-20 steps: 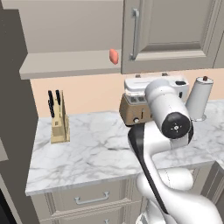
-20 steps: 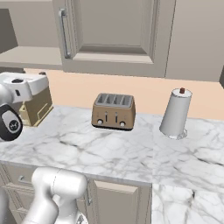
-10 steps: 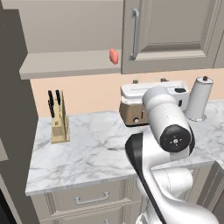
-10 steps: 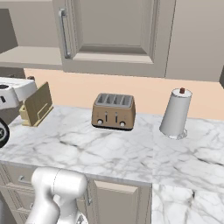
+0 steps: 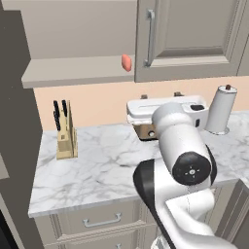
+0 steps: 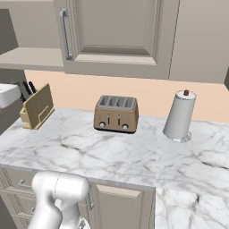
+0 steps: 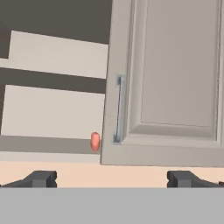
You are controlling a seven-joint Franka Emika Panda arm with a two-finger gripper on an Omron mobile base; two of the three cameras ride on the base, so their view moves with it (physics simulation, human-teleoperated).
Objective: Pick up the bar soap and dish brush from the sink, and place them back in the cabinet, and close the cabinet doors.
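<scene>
The bar soap [image 5: 126, 62] [image 7: 95, 141] stands on the front edge of the cabinet's lower shelf [image 5: 73, 68], just left of the cabinet door [image 5: 189, 39]. That door hangs with its silver bar handle [image 7: 118, 109] next to the soap, and the cabinet [image 7: 52, 109] is open to its left. My gripper [image 7: 113, 179] is open with nothing between its fingers, and it points up at the soap and the door from below. The hand sits above the toaster in the left base view. The dish brush and the sink are out of view.
On the marble counter [image 6: 112, 152] stand a toaster [image 6: 116, 113], a paper towel roll [image 6: 180, 116] and a knife block [image 5: 64, 133]. Drawer fronts [image 5: 97, 221] run below the counter edge. A tall dark panel [image 5: 17, 121] rises at the left.
The arm has folded back towards the base, its elbow coming lower and nearer the camera. The hand has slid left, almost out of the right base view. The gripper has stayed open.
</scene>
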